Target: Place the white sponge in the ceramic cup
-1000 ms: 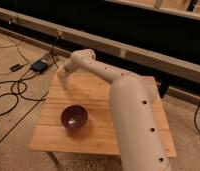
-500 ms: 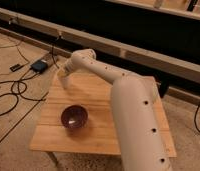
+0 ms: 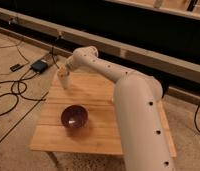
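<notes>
My gripper (image 3: 63, 74) is at the end of the white arm, over the far left part of the wooden table (image 3: 98, 135). Right under it stands a small pale tumbler, the ceramic cup (image 3: 64, 83). The gripper is directly above the cup's mouth and covers it. The white sponge does not show as a separate thing; it is hidden at the gripper or in the cup, and I cannot tell which.
A wide dark maroon bowl (image 3: 74, 118) sits on the near left of the table. My thick white arm (image 3: 138, 115) crosses the table's right half. Black cables (image 3: 13, 92) and a dark box (image 3: 39, 65) lie on the floor to the left. A low wall ledge (image 3: 143, 52) runs behind.
</notes>
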You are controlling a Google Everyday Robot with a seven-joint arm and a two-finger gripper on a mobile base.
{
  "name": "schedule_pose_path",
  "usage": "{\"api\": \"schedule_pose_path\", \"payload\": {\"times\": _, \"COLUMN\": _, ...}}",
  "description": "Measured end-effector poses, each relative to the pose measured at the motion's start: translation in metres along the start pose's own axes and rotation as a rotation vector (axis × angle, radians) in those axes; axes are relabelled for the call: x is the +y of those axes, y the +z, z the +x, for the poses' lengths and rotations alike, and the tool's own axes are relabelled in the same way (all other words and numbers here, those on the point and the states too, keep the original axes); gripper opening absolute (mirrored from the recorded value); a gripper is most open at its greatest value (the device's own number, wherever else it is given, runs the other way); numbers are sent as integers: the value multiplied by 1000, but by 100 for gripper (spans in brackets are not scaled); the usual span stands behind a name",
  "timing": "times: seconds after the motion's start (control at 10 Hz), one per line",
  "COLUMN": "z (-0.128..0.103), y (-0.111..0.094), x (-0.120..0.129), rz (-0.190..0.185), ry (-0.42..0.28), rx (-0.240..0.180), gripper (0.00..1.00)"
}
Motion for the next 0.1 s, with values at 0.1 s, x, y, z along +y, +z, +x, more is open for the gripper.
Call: {"api": "schedule_pose_path", "payload": {"times": 0.1, "z": 0, "y": 0, "x": 0, "rz": 0, "ry": 0, "rx": 0, "gripper": 60}}
